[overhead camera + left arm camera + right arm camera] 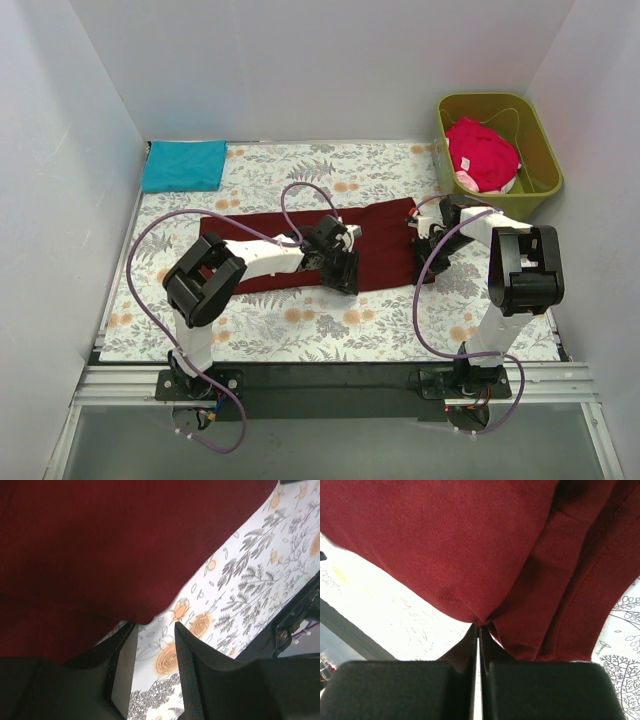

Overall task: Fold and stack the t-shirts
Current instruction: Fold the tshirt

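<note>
The dark maroon t-shirt [270, 240] lies spread lengthwise across the middle of the table. My left gripper [342, 270] is at its near edge, right of centre. In the left wrist view the jaws [154, 626] stand apart over bare tablecloth, and the maroon hem [145, 615] hangs just past the fingertips. My right gripper [424, 255] is at the shirt's right end. In the right wrist view it [479, 626] is shut, pinching a fold of the maroon cloth [470, 555] at its tips. A folded teal t-shirt [184, 165] lies at the back left. The red-pink t-shirt [482, 152] sits bunched in the tub.
The olive-green tub [548, 160] stands at the back right, close to the right arm. The floral tablecloth [330, 325] covers the table. White walls close in the left, back and right sides. Purple cables [140, 290] loop beside both arms.
</note>
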Motion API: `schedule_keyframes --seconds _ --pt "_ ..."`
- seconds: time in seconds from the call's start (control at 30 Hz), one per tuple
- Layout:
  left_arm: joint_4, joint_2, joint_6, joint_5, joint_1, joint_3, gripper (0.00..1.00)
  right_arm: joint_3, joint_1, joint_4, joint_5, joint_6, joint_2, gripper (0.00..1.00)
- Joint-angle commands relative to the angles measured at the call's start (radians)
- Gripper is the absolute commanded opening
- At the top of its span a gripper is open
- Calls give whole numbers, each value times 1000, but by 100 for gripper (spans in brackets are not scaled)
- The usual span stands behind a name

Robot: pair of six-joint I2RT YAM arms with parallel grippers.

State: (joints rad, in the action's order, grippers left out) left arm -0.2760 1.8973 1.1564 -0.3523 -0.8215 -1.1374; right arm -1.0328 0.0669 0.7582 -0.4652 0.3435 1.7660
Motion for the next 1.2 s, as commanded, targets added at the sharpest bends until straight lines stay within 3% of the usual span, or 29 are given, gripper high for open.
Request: schedule_keyframes --seconds 0.0,0.17,0.27,0.43,0.83,1.17 --pt "-40 69 -21 88 4 -25 35 -6 4 -5 -35 8 -33 1" --pt "-40 89 -14 98 4 -38 33 -9 5 1 -46 6 -42 1" --pt "-46 85 -12 92 4 -39 24 -12 4 6 -50 6 -51 1" --pt "-77 49 -26 75 4 -53 0 -38 5 32 -72 9 -79 1" --pt "-104 -73 -58 -17 24 -119 0 -199 14 78 -136 9 -77 1" --pt "-103 -24 -72 -57 156 -223 0 -389 24 72 -147 -11 35 1"
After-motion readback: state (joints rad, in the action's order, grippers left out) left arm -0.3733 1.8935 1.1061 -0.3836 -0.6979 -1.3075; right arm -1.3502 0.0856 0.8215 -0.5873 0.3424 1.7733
